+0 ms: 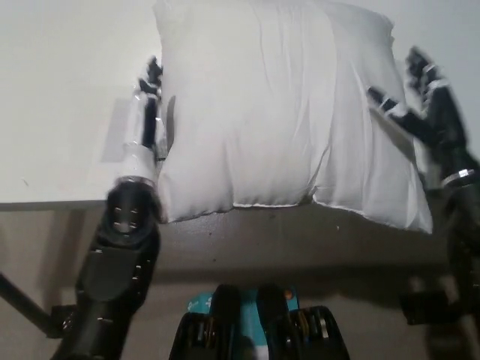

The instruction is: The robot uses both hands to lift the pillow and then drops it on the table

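Desk (pixel 52 112): pale, bare top, front edge crossing low.
Fingers: left hand (pixel 146 112) spread flat beside the pillow's left edge; right hand (pixel 424 101) splayed at its right edge; neither clasped it.
Pillow (pixel 277 112): white, between both hands, lower edge overhanging the desk.
Nearer hand: neither, about equal.

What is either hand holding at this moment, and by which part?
Nothing, as far as can be seen. The pillow lies on the table, overhanging its near edge. The left hand and right hand flank its sides, fingers spread, with no grip visible.
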Controlling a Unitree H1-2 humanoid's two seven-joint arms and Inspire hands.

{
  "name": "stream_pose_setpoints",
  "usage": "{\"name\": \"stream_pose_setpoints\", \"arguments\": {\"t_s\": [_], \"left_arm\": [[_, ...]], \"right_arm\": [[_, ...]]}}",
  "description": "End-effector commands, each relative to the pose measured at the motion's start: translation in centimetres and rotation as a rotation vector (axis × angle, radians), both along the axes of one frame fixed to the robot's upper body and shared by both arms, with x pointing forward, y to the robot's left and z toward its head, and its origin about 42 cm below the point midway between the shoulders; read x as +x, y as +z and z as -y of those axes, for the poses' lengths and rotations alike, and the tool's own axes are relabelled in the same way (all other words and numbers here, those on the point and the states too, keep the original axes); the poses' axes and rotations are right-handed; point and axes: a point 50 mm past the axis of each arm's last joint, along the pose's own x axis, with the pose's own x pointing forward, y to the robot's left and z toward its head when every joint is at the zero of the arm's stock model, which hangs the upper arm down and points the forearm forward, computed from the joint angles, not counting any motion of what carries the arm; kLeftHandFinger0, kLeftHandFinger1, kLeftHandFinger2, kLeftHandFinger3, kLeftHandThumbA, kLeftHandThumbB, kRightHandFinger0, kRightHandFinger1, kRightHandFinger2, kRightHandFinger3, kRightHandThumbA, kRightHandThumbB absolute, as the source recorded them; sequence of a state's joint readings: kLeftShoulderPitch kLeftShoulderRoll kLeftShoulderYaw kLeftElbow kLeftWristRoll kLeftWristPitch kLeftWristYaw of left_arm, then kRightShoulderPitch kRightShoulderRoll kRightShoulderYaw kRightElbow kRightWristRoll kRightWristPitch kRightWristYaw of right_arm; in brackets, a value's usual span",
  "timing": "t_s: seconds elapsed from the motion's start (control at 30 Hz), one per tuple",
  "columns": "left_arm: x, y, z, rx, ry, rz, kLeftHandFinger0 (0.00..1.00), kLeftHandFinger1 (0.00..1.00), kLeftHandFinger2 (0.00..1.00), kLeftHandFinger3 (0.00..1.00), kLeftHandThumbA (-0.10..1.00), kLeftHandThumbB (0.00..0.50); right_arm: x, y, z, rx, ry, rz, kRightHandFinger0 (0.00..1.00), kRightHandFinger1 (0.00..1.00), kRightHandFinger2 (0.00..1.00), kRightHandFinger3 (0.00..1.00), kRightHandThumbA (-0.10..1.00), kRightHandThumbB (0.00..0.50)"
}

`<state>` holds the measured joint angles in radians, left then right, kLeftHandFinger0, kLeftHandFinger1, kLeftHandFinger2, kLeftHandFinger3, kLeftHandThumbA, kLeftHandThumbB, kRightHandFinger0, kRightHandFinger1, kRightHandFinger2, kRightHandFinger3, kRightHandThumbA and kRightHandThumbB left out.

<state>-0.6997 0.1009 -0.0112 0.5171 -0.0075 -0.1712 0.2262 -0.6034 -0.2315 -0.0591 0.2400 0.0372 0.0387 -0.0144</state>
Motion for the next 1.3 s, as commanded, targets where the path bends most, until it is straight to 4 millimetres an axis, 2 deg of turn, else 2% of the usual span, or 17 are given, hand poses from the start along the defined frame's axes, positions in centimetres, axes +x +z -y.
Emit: {"name": "stream_pose_setpoints", "arguments": {"t_s": [0.0,0.03,0.17,0.23,0.4,0.47,0.5,0.57,0.67,0.77,0.8,0.83,0.9,0.93,1.03,1.1,1.27], "left_arm": [[-0.5,3.0,-1.9,0.072,-0.026,0.098,1.00,1.00,1.00,1.00,1.00,0.292],[-0.7,3.2,-2.5,0.080,-0.014,0.096,1.00,1.00,1.00,1.00,1.00,0.301],[-1.7,3.5,-4.9,0.089,0.014,0.105,1.00,1.00,1.00,1.00,1.00,0.283],[-2.7,2.9,-6.1,0.080,0.028,0.106,1.00,1.00,1.00,1.00,1.00,0.222],[-5.1,1.8,-7.1,0.063,0.037,0.123,1.00,1.00,1.00,1.00,1.00,0.256],[-7.3,0.8,-7.1,0.038,0.031,0.123,1.00,1.00,1.00,1.00,1.00,0.268],[-7.8,0.7,-7.1,0.031,0.028,0.123,1.00,1.00,1.00,1.00,1.00,0.271],[-11.9,-1.5,-7.5,-0.010,0.042,0.119,1.00,1.00,1.00,1.00,1.00,0.283],[-14.4,-3.3,-7.6,-0.009,0.063,0.110,1.00,1.00,1.00,1.00,1.00,0.274],[-17.4,-6.3,-6.8,-0.047,0.065,0.060,1.00,1.00,1.00,1.00,1.00,0.320],[-17.3,-6.4,-6.6,-0.050,0.058,0.058,1.00,1.00,1.00,1.00,1.00,0.323],[-18.1,-7.2,-6.1,-0.055,0.059,0.049,1.00,1.00,1.00,1.00,1.00,0.335],[-20.6,-9.2,-5.3,-0.064,0.060,0.032,1.00,1.00,1.00,1.00,1.00,0.326],[-22.3,-10.5,-4.8,-0.067,0.065,0.017,1.00,1.00,1.00,1.00,1.00,0.310],[-23.5,-11.5,-3.4,-0.086,0.053,0.006,1.00,1.00,1.00,1.00,1.00,0.255],[-24.5,-12.0,-3.0,-0.081,0.052,0.000,1.00,1.00,1.00,1.00,1.00,0.214],[-25.2,-13.1,-3.0,-0.037,0.002,-0.046,1.00,1.00,1.00,1.00,1.00,0.250]], "right_arm": [[-1.9,3.1,3.7,-0.042,-0.033,0.058,1.00,1.00,1.00,1.00,1.00,0.463],[-2.3,3.4,4.6,-0.059,-0.049,0.065,1.00,1.00,1.00,1.00,1.00,0.488],[-3.6,3.5,7.4,-0.050,-0.090,0.078,1.00,1.00,1.00,1.00,1.00,0.482],[-4.7,2.7,9.1,-0.040,-0.107,0.073,1.00,1.00,1.00,1.00,1.00,0.466],[-7.2,1.6,11.2,-0.045,-0.129,0.088,1.00,1.00,1.00,1.00,1.00,0.445],[-9.6,0.4,12.0,-0.060,-0.127,0.097,1.00,1.00,1.00,1.00,1.00,0.474],[-10.3,0.1,12.0,-0.061,-0.128,0.097,1.00,1.00,1.00,1.00,1.00,0.478],[-14.6,-2.9,11.5,-0.077,-0.103,0.077,1.00,1.00,1.00,1.00,1.00,0.432],[-16.7,-4.7,10.3,-0.113,-0.122,0.050,1.00,1.00,1.00,1.00,1.00,0.412],[-19.6,-8.4,8.7,-0.145,-0.123,0.008,1.00,1.00,1.00,1.00,1.00,0.348],[-19.9,-8.5,8.8,-0.147,-0.129,0.007,1.00,1.00,1.00,1.00,1.00,0.348],[-20.8,-9.6,8.3,-0.155,-0.125,-0.016,1.00,1.00,1.00,1.00,1.00,0.344],[-23.0,-12.3,6.8,-0.181,-0.086,-0.054,1.00,1.00,1.00,1.00,1.00,0.259],[-24.5,-14.1,5.4,-0.175,-0.061,-0.099,1.00,1.00,1.00,1.00,1.00,0.267],[-26.4,-15.5,4.3,-0.174,-0.045,-0.135,1.00,1.00,1.00,1.00,1.00,0.276],[-27.5,-15.9,4.0,-0.204,-0.019,-0.141,1.00,1.00,1.00,1.00,1.00,0.239],[-27.6,-16.5,4.1,-0.215,-0.039,-0.150,1.00,1.00,1.00,1.00,1.00,0.267]]}}
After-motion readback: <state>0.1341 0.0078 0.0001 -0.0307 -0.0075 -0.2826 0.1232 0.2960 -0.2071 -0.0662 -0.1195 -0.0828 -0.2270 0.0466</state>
